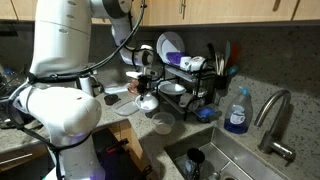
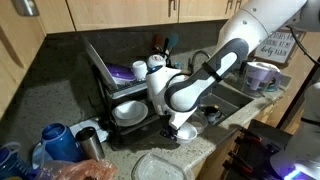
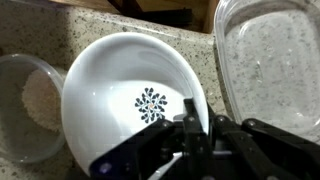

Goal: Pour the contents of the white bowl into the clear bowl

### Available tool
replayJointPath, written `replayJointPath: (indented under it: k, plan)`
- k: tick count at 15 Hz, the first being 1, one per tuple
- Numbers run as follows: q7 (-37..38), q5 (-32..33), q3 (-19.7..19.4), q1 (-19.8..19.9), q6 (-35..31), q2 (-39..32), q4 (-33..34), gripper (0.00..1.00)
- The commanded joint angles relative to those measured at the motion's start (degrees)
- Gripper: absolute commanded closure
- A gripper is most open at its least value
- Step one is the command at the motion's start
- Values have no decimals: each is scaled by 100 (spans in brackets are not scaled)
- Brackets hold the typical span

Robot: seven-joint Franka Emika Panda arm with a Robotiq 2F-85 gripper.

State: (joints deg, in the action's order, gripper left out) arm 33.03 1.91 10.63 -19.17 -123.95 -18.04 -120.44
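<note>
The white bowl (image 3: 130, 95) with a blue flower mark at its bottom fills the wrist view and looks empty. My gripper (image 3: 196, 125) is shut on its near rim, one finger inside and one outside. The clear bowl (image 3: 28, 105) sits on the speckled counter just left of it, and the white bowl's rim overlaps its edge. In an exterior view the gripper (image 1: 147, 88) holds the white bowl (image 1: 148, 103) low over the counter, with the clear bowl (image 1: 162, 124) in front. In an exterior view (image 2: 185, 131) the white bowl hangs under the wrist.
A clear rectangular container (image 3: 270, 60) lies right of the white bowl, also seen in an exterior view (image 2: 160, 165). A black dish rack (image 1: 190, 85) with plates stands behind. A sink (image 1: 215, 160), a faucet (image 1: 272, 115) and a blue soap bottle (image 1: 237, 112) are beside it.
</note>
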Motion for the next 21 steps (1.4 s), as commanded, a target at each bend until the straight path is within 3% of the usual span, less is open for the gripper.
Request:
replayJointPath:
  k: [1,21]
  plan:
    - [563,165,-167,-118,402,-210,307,98]
    - [1002,655,-392,-586,927,-1267,1211,98]
